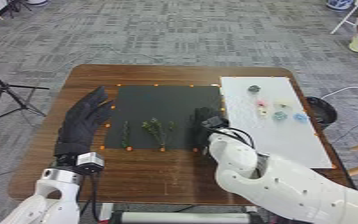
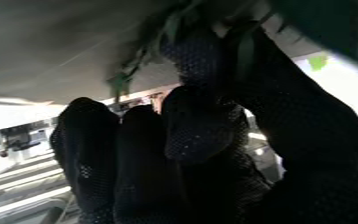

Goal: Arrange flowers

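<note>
Head view: we are seeing one brown table (image 1: pixel 140 187), bearing one black mat (image 1: pixel 162 102) and, to its right, one white sheet (image 1: pixel 262 142). Orange dots are lining the edges of both.

Flowers: we are finding these lying on the far half of the sheet, one grey-green (image 1: pixel 254 89), one pink (image 1: pixel 262 103), two pale (image 1: pixel 283 105), one teal (image 1: pixel 279 116), one blue (image 1: pixel 301 118).

Greens: a thin stem (image 1: pixel 126 134) and a leafy bunch (image 1: pixel 155 131) are lying apart on the near half of the mat.

Left hand (image 1: pixel 85 117): hovering along the mat's left side, its fingers reaching out straight and close together.

Right hand (image 1: pixel 204 127): hovering or resting (we are not managing to tell which) at the mat's right edge. In the right wrist view, we are seeing its thumb and a finger pinching a leafy sprig (image 2: pixel 172 26).

Floor: a black bin (image 1: pixel 321 111) is standing right of the table, a tripod (image 1: pixel 7 86) left.
</note>
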Available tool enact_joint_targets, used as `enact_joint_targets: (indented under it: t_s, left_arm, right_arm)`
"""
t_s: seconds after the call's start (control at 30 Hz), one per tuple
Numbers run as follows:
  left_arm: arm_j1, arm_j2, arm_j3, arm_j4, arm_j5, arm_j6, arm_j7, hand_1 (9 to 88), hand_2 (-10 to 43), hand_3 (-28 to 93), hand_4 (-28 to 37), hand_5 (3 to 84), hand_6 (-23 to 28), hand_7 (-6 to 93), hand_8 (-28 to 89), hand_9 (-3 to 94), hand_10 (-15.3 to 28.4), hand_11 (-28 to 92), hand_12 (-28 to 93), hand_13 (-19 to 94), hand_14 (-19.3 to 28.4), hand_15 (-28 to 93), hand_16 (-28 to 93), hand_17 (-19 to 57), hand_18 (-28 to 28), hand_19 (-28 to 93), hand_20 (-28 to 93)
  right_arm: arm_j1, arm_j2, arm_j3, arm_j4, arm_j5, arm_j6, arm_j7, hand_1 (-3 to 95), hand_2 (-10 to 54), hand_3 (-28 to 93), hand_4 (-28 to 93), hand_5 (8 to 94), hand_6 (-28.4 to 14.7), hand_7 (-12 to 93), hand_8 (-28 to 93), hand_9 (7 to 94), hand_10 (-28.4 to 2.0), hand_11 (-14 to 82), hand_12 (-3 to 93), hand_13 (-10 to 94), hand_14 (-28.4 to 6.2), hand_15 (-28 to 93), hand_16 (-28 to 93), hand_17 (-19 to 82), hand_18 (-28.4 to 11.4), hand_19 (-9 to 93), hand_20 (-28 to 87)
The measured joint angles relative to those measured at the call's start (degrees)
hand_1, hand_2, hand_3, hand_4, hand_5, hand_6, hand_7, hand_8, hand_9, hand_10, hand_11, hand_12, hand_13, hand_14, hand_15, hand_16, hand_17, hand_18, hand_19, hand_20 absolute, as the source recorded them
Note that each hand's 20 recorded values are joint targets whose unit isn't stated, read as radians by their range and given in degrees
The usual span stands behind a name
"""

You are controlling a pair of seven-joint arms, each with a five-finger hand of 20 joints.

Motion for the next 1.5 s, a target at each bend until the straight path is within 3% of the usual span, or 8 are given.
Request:
enact_joint_targets:
  t_s: [0.83, 1.03, 1.13, 1.23, 1.5]
  left_arm:
    - [-0.4, -0.13, 0.28, 0.21, 0.04, -0.42, -0.18, 25.2, -1.8, 67, -24.5, 32.7, 3.1, 15.8, -7, 24.3, 11.8, 19, 20, 20, 13.8, 26, 7, -9.7, 19.8, 37, 13]
    - [-0.3, -0.22, 0.07, 0.21, 0.14, -0.68, -0.42, 25.1, -1.8, 67, -24.6, 32.7, 3.0, 15.9, -7, 24.3, 11.8, 19, 20, 20, 13.9, 26, 6, -9.6, 19.8, 37, 13]
    - [-0.3, -0.25, 0.0, 0.21, 0.19, -0.85, -0.53, 25.1, -1.8, 67, -24.6, 32.7, 3.1, 15.9, -7, 24.3, 11.8, 19, 20, 20, 13.9, 26, 6, -9.6, 19.8, 37, 13]
    - [-0.3, -0.28, -0.01, 0.22, 0.2, -0.87, -0.57, 25.1, -1.9, 67, -24.6, 32.7, 3.1, 15.8, -7, 24.3, 11.8, 19, 20, 20, 13.9, 26, 7, -9.7, 19.8, 37, 13]
    - [-0.3, -0.34, 0.01, 0.24, 0.21, -0.91, -0.58, 25.1, -1.8, 67, -24.6, 32.8, 3.2, 15.7, -7, 24.3, 11.9, 19, 20, 20, 13.9, 26, 6, -9.7, 19.8, 37, 13]
  right_arm:
    - [-1.5, -2.1, 2.5, 0.0, -1.7, -4.9, 2.4, 40.8, -9.5, 79, -14, 77.4, 2.2, 50, 20, 86.4, -6.0, 63.6, 49.1, 84, -4.7, 86, 42, 58, -19.4, 93, 76]
    - [-2.4, -1.7, 3.8, -0.6, -1.7, -5.8, 2.3, 33.1, -9.5, 78, -18, 77.2, 1.4, 47, 19, 85.9, -6.4, 62.8, 49.0, 84, -4.8, 86, 42, 58, -19.4, 93, 75]
    - [-2.7, -1.4, 4.3, -0.9, -1.7, -6.2, 2.3, 28.8, -9.5, 80, -20, 77.6, 0.8, 47, 13, 85.8, -6.5, 62.8, 48.7, 84, -4.8, 86, 42, 57, -19.5, 93, 75]
    - [-2.7, -1.1, 4.4, -1.1, -1.7, -6.2, 2.3, 25.6, -9.5, 80, -20, 78.2, 0.4, 51, -9, 85.9, -6.5, 62.7, 48.4, 84, -5.0, 86, 42, 57, -19.5, 93, 75]
    - [-2.8, -0.9, 4.4, -1.8, -1.6, -6.1, 2.2, 22.5, -9.5, 79, -21, 78.4, 0.0, 50, -10, 85.9, -6.7, 62.1, 48.6, 84, -5.2, 86, 42, 57, -19.6, 93, 75]
